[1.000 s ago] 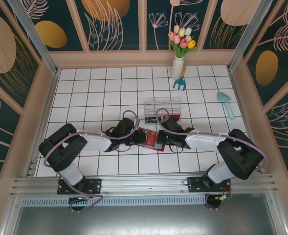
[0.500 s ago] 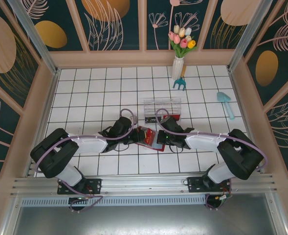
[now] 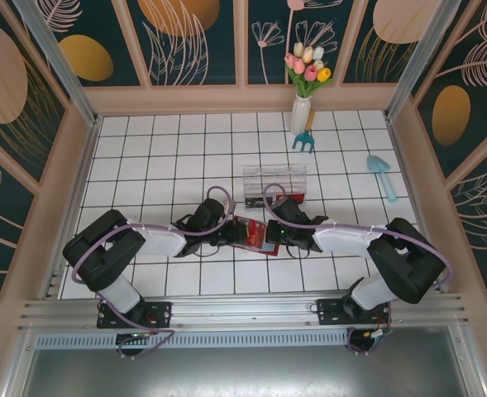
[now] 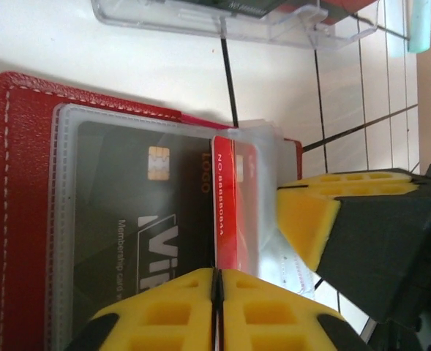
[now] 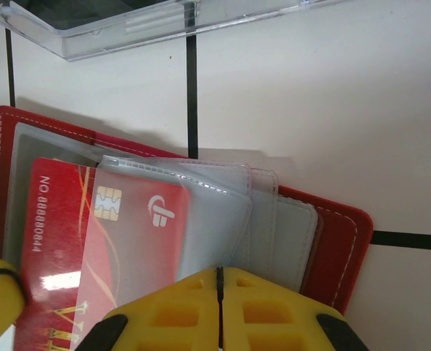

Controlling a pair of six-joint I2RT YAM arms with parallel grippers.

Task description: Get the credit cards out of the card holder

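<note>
Between your left tool (image 4: 216,274) and right tool (image 5: 219,272), both closed, the card holder (image 3: 251,234) lies open nine-to-three; its red card (image 4: 235,205) reaches the left.

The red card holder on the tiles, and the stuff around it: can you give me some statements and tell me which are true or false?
1. The card holder lies open on the white tiles. True.
2. A black card with a gold chip shows inside it. True.
3. The clear plastic box sits on top of the card holder. False: it stands just behind it, on the tiles.
4. The vase is empty. False: it holds tulips.
5. The red card carries a gold chip. True.
</note>
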